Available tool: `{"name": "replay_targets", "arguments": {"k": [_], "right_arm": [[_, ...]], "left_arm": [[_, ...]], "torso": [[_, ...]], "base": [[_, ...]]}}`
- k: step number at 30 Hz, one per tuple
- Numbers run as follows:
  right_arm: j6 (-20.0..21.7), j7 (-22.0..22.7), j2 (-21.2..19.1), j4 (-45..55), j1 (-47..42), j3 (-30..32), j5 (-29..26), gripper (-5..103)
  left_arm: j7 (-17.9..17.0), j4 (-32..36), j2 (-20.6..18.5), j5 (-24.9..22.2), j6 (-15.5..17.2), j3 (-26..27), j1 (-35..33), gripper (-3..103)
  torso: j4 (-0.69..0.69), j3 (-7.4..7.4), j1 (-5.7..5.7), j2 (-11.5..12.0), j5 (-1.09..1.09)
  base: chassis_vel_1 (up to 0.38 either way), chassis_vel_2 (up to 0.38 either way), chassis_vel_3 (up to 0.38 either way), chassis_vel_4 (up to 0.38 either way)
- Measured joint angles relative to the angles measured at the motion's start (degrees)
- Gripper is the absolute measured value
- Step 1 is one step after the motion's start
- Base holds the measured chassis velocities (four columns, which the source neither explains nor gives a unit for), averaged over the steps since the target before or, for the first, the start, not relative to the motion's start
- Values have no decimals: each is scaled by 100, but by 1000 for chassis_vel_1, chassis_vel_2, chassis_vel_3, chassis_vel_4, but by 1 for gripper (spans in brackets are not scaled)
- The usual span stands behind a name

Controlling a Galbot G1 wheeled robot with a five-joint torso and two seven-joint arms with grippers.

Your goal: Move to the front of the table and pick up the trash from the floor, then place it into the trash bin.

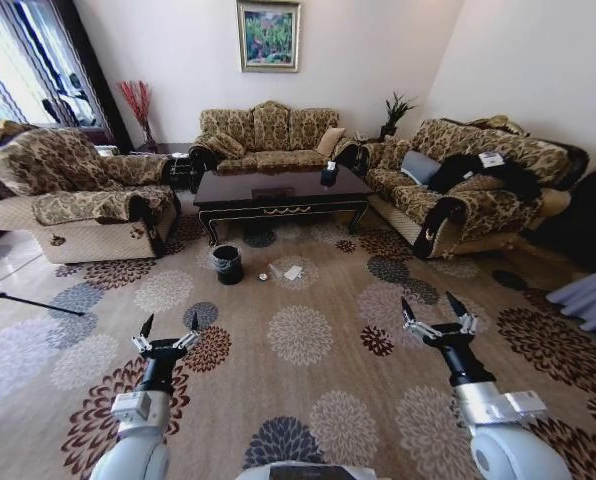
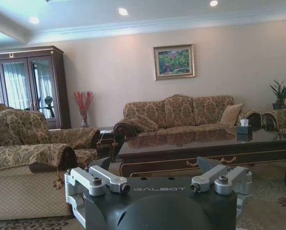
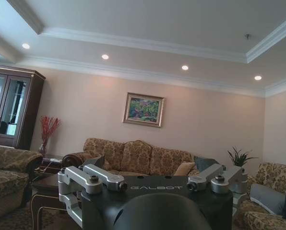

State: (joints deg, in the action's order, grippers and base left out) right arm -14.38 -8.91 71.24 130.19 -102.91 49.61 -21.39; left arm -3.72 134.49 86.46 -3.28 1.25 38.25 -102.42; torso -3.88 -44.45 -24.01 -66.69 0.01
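Note:
The dark table (image 1: 278, 190) stands far ahead among the sofas, and its glossy top (image 2: 205, 141) shows in the left wrist view. On the patterned floor (image 1: 348, 370) before it lies the trash: a white crumpled paper (image 1: 293, 272), a small round piece (image 1: 263, 276) and something clear beside them. The black trash bin (image 1: 227, 264) stands just left of the litter. My left gripper (image 1: 168, 325) and right gripper (image 1: 436, 310) hover open and empty over the carpet, well short of the trash. From the wrists, the left gripper (image 2: 155, 165) and right gripper (image 3: 150, 163) both show spread fingers.
An armchair (image 1: 78, 195) sits on the left, a sofa (image 1: 268, 135) behind the table and another sofa (image 1: 468, 185) on the right. A thin dark rod (image 1: 28, 300) lies on the floor at the left. Open carpet stretches between me and the table.

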Motion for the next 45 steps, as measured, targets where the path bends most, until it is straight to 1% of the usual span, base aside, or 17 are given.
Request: {"name": "replay_targets", "arguments": {"k": [4, 7, 8, 9, 11, 12, 13, 15, 17, 20, 21, 22, 23, 26, 28, 33, 45], "right_arm": [[-90, -23, 83, -119, -26, -73, 20, 100], [8, 219, 87, -132, -23, -121, 92, 100], [254, 597, 83, -101, -34, -130, 293, 100], [383, 776, 82, -96, -37, -126, 421, 100], [441, 876, 82, -99, -36, -118, 512, 100], [455, 959, 61, -119, -25, -109, 566, 100], [467, 986, 23, -124, -23, -108, 515, 100], [476, 994, -11, -124, -16, -107, 425, 100], [419, 904, -43, -151, 24, -79, 288, 100], [122, 574, -37, -268, 88, -9, 302, 100], [38, 431, -31, -317, 109, 33, 347, 100], [-36, 245, -30, -352, 111, 75, 369, 100], [-59, 188, -29, -350, 100, 85, 348, 100], [-80, 158, -12, -347, 86, 90, 314, 100], [-200, 90, 92, -362, 81, 96, 319, 100], [-287, 44, 219, -375, 44, 49, 252, 100], [-203, 151, 124, -288, 81, 126, -338, 100]], "left_arm": [[-39, -16, -25, 31, -19, -11, -45, 100], [-84, -34, -25, 67, 25, -26, -56, 100], [-149, -47, -9, 87, 101, -63, -58, 100], [-250, -36, 4, 53, 226, -109, -70, 100], [-349, -8, 12, -34, 371, -145, -90, 100], [-530, 93, 18, -364, 679, -226, -134, 100], [-577, 151, 15, -585, 821, -256, -146, 100], [-563, 162, 5, -585, 836, -243, -130, 100], [-441, 95, -22, -328, 622, -133, -56, 100], [-456, 29, -36, -280, 362, -104, -37, 100], [-550, 30, -36, -373, 289, -113, -36, 100], [-758, 97, -38, -735, 282, -162, -39, 100], [-850, 142, -41, -887, 322, -174, -38, 100], [-884, 158, -48, -901, 352, -144, -36, 100], [-714, 71, -64, -707, 106, -71, -51, 100], [-613, 29, -69, -695, -102, -52, -106, 100], [-717, -2, -32, -423, -217, -44, -84, 100]], "torso": [[-2, 0, 0, 0, 0], [-1, 0, 0, 0, 0], [-1, 0, 0, 0, -1], [-2, 0, 0, 0, -2], [-2, 0, 0, 0, -2], [-1, 0, 0, 0, -1], [0, 0, 0, 0, 0], [-1, 0, 0, 0, -1], [-1, 0, 0, 0, -1], [-2, 0, 0, 0, -1], [0, 0, 0, 0, -2], [0, 0, 0, 0, 0], [-1, 0, 0, 0, 0], [-2, 0, 0, 0, 0], [-1, 0, 0, 0, -2], [-1, 0, 0, 0, -1], [-1, 0, 0, 0, -1]], "base": [[0, 0, 0, 0], [0, 0, 0, 0], [0, 0, 0, 0], [0, 0, 0, 0], [0, 0, 0, 0], [0, 0, 0, 0], [0, 0, 0, 0], [0, 0, 0, 0], [0, 0, 0, 0], [0, 0, 0, 0], [0, 0, 0, 0], [0, 0, 0, 0], [0, 0, 0, 0], [0, 0, 0, 0], [0, 0, 0, 0], [0, 0, 0, 0], [0, 0, 0, 0]]}}
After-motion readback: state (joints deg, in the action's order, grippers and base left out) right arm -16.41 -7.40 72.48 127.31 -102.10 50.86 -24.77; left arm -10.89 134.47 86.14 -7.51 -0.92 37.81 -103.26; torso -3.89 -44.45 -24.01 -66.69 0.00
